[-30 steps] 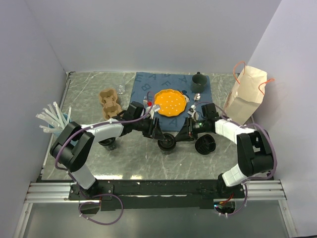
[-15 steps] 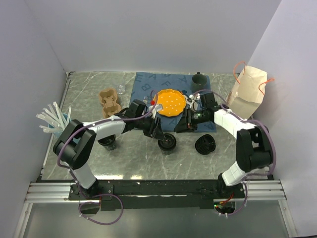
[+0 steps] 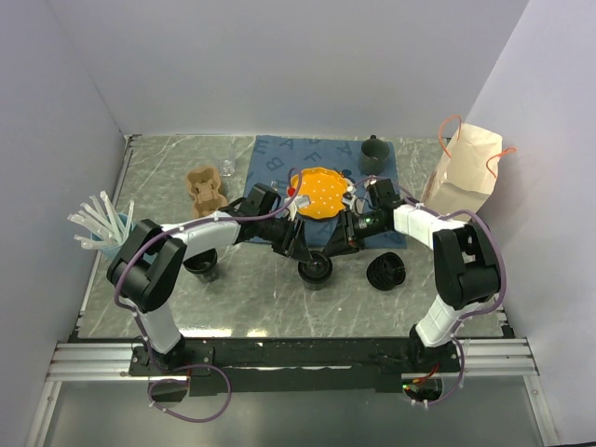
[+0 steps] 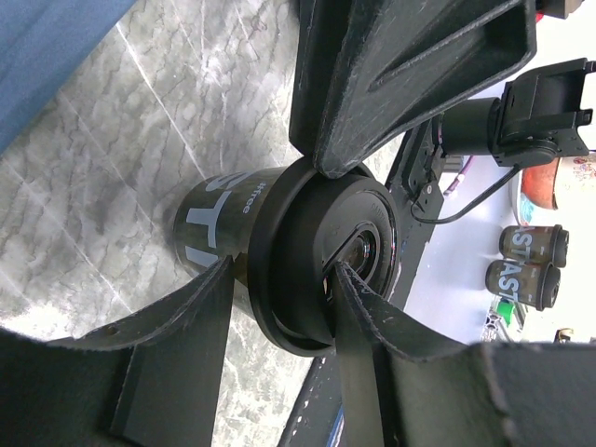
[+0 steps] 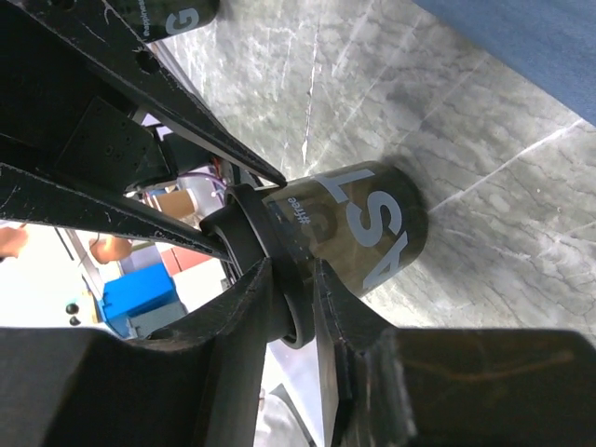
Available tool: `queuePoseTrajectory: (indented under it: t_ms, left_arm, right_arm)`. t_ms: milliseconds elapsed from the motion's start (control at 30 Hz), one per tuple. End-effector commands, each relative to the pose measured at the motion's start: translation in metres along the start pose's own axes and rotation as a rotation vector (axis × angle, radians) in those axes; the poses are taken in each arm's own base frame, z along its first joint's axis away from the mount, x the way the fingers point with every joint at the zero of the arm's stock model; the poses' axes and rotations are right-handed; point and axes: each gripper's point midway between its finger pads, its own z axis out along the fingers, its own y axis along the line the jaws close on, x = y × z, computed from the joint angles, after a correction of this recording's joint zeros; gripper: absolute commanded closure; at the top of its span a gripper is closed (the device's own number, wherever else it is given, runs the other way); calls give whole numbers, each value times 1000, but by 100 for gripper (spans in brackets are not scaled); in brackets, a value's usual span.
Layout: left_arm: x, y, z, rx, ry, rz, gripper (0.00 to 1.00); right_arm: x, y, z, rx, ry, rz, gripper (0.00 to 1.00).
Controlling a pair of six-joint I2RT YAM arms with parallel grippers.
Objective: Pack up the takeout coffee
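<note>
both arms on one cup

both arms stretch low toward frame centre. left gripper (image 4: 328,223) clamps the lid (image 4: 303,279) of the takeout coffee (image 3: 315,270), upright on the table (image 3: 251,303). right gripper (image 5: 296,312) straddles the lid's rim; pinching or not, cannot tell.

The takeout coffee (image 4: 209,228) has a glossy dark wall with white print, under a smooth black plastic lid (image 4: 298,270). The left fingers (image 4: 400,84) are matt black and grainy. The worktop (image 4: 121,140) looks like polished grey marble. The mat (image 3: 277,158) is blue cloth and the bag (image 3: 461,175) is creased brown paper.
</note>
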Motion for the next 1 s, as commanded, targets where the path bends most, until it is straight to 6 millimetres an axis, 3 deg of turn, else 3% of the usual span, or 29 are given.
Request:
queuePoseTrajectory:
  t_ms: [0, 267, 400, 500, 633, 733, 967]
  left_arm:
    - [83, 91, 6, -334, 215, -80, 52]
    - [95, 98, 5, -364, 222, -111, 53]
    - [89, 96, 5, -369, 188, -111, 54]
    - [87, 94, 5, -366, 182, -129, 54]
    - [77, 85, 5, -352, 132, -161, 54]
    - [76, 82, 5, -353, 117, -202, 54]
    - [84, 84, -2, -417, 81, -312, 54]
  right_arm:
    - [8, -11, 8, 20, 21, -1, 71]
    - [38, -61, 17, 167, 41, 124, 81]
    - [43, -63, 16, 179, 33, 133, 82]
    - [27, -45, 10, 142, 12, 98, 81]
    - [-8, 4, -18, 112, -54, 40, 70]
    - [-17, 17, -32, 115, -84, 35, 66]
    - [12, 18, -37, 71, -58, 28, 61]
